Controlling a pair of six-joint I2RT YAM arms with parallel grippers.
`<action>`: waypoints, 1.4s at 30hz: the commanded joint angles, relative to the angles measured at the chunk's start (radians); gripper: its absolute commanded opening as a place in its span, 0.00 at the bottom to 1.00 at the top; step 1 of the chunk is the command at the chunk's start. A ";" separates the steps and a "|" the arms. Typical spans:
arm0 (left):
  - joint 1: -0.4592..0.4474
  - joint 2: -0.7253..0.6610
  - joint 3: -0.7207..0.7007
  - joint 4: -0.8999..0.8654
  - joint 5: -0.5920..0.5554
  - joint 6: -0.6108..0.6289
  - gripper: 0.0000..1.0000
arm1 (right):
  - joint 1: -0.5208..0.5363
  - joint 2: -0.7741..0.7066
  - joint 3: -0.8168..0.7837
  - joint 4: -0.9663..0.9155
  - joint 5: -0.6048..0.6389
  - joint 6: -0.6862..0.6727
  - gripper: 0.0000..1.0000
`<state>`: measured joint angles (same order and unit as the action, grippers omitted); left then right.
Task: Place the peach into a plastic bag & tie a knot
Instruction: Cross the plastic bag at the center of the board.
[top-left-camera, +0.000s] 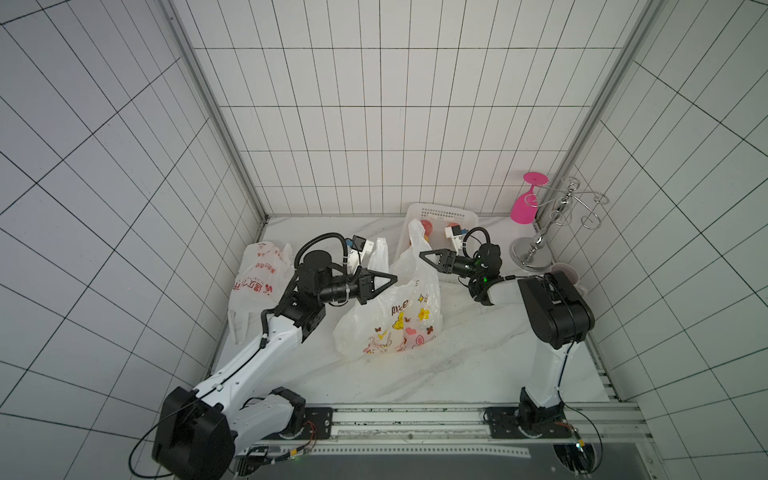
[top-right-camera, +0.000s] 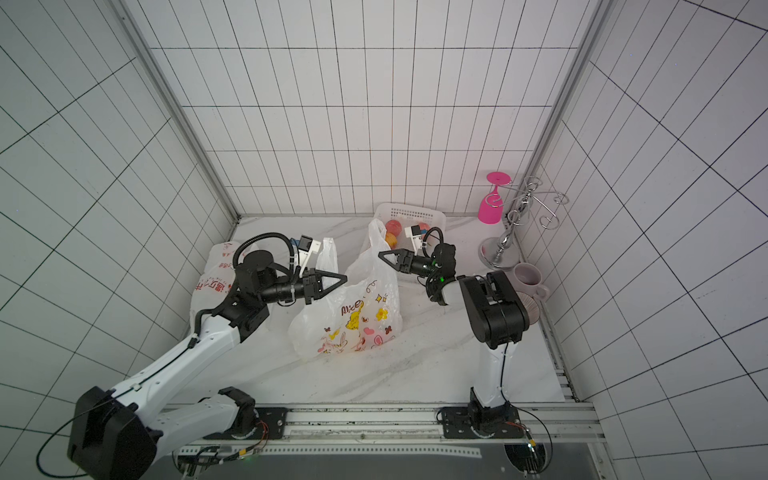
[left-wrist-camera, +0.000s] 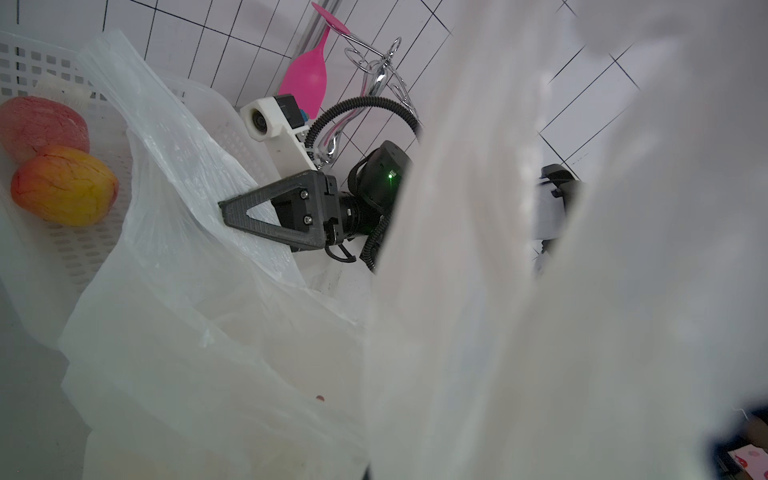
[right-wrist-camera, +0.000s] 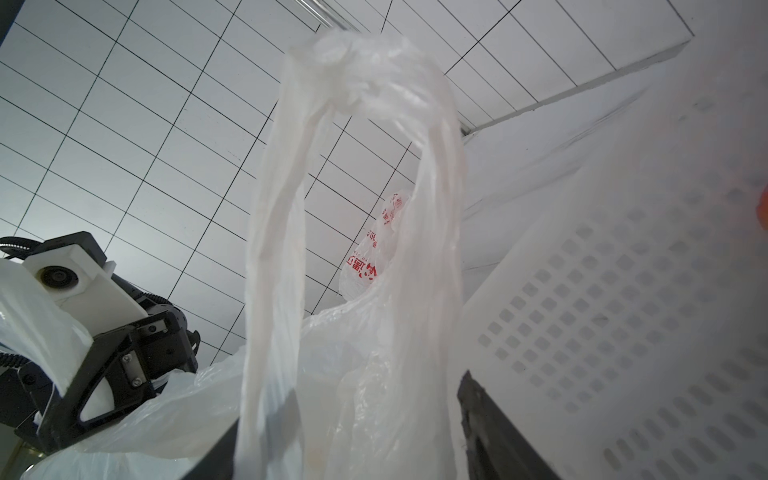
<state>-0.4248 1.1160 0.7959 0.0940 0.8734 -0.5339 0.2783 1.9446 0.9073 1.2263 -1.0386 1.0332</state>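
Nearest me stands the printed plastic bag (top-left-camera: 395, 320), and at its left edge my left gripper (top-left-camera: 392, 277) has its jaws pressed together, pinching the plastic at the foot of one upright handle (top-left-camera: 379, 255). At the bag's far right corner my right gripper (top-left-camera: 422, 253) has its jaws spread either side of the other handle (right-wrist-camera: 353, 83), not clamping it. Just behind the bag, peaches (top-right-camera: 393, 227) lie in the white basket (top-left-camera: 440, 210); whether one sits inside the bag I cannot tell.
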 joint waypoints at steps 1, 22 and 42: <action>-0.002 0.005 -0.001 0.024 0.007 0.007 0.00 | 0.025 0.015 0.093 0.076 -0.035 0.026 0.57; 0.043 0.011 0.173 -0.299 -0.195 0.090 0.00 | 0.039 -0.537 -0.115 -0.669 0.333 -0.641 0.00; -0.068 0.345 0.461 -0.708 0.034 0.340 0.03 | 0.427 -0.996 -0.119 -1.370 0.944 -1.276 0.00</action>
<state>-0.4934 1.4410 1.2266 -0.6010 0.8356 -0.2665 0.6640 0.9844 0.8425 -0.1062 -0.1856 -0.1139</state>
